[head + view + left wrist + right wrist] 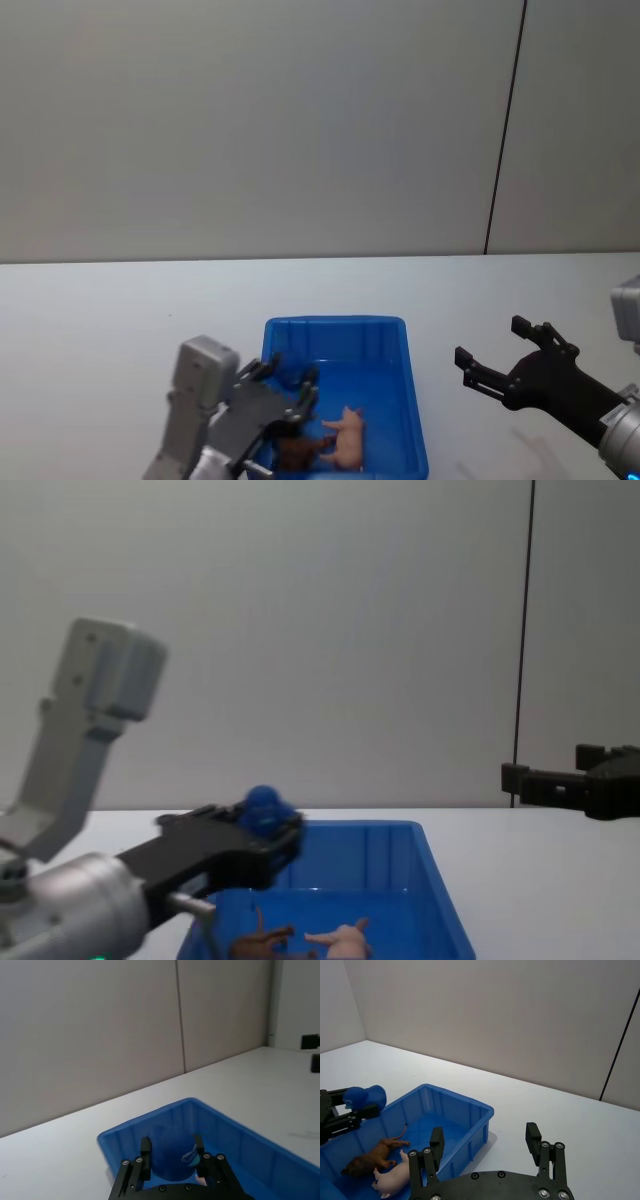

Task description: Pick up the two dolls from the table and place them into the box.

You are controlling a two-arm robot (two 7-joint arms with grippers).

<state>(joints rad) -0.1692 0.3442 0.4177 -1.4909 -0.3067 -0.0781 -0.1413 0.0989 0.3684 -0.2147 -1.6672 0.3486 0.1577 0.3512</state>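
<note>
Dolls — pig, half-hidden brown one — inside box.

Left gripper: black fingers showing on a dark grey palm; a light grey boxy housing is sitting above a rounded silver wrist. Small silver screws are showing along its black base plate. Right gripper: matte black, angular two-finger fork, joining a silver-grey wrist. Round silver screw heads are dotting its black base.
</note>
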